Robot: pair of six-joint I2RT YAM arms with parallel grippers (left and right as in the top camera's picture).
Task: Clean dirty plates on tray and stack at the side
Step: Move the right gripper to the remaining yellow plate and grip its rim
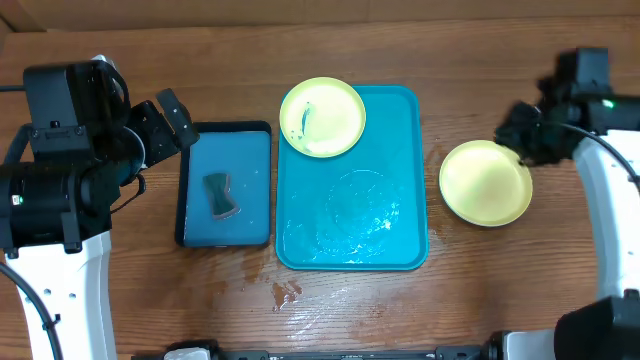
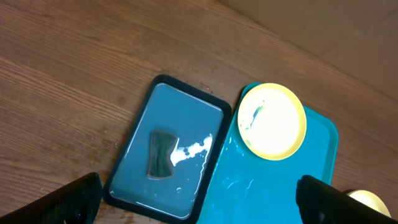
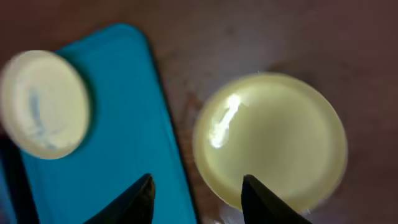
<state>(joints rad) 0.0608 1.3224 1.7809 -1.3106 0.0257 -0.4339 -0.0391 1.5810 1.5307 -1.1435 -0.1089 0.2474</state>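
Overhead: my left gripper hangs open beside the small blue tray, where the sponge lies in water. The smeared plate sits on the far left corner of the teal tray. A clean-looking plate rests on the table just right of it. A faint ring mid-tray may be only water.

Left wrist: my fingers are wide apart, empty. I'd best pinch the sponge across its narrow waist.

Right wrist: my right gripper hovers, fingers parted, over the clean-looking plate. It should pin the smeared plate's rim, then stack it squarely here.
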